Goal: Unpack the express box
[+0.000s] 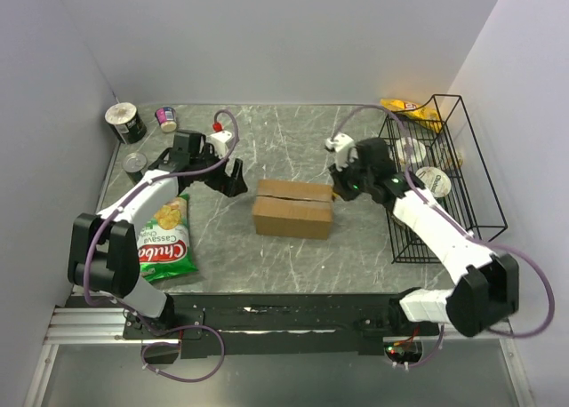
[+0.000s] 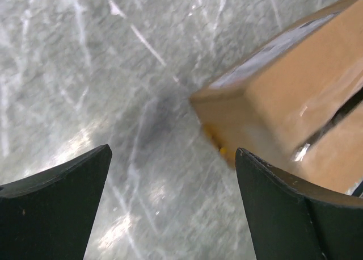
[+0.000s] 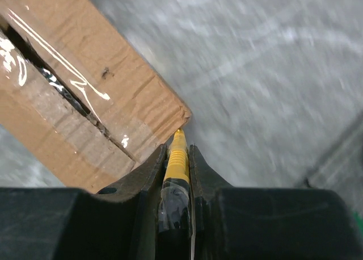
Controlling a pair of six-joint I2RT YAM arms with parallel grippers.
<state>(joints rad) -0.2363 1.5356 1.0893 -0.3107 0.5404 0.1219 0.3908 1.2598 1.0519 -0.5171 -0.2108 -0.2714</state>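
Note:
The express box [image 1: 292, 209] is a brown carton lying flat in the middle of the table, flaps on top. Glossy tape runs along its seam, where a dark gap shows between the flaps [image 3: 68, 95]. My left gripper [image 1: 233, 178] hovers just off the box's left end, open with nothing between its fingers; one corner of the box [image 2: 295, 101] shows beside its right finger [image 2: 283, 209]. My right gripper [image 3: 177, 149] is shut on a yellow-tipped tool [image 3: 178, 158]. The tool's tip sits at the box's right-end corner [image 1: 332, 194].
A green chips bag [image 1: 164, 238] lies left of the box under the left arm. Two cans [image 1: 125, 121] [image 1: 135, 167] and a small cup [image 1: 166, 118] stand at the back left. A black wire rack [image 1: 462, 149] on the right holds a yellow packet [image 1: 411, 112] and a lidded cup [image 1: 433, 180].

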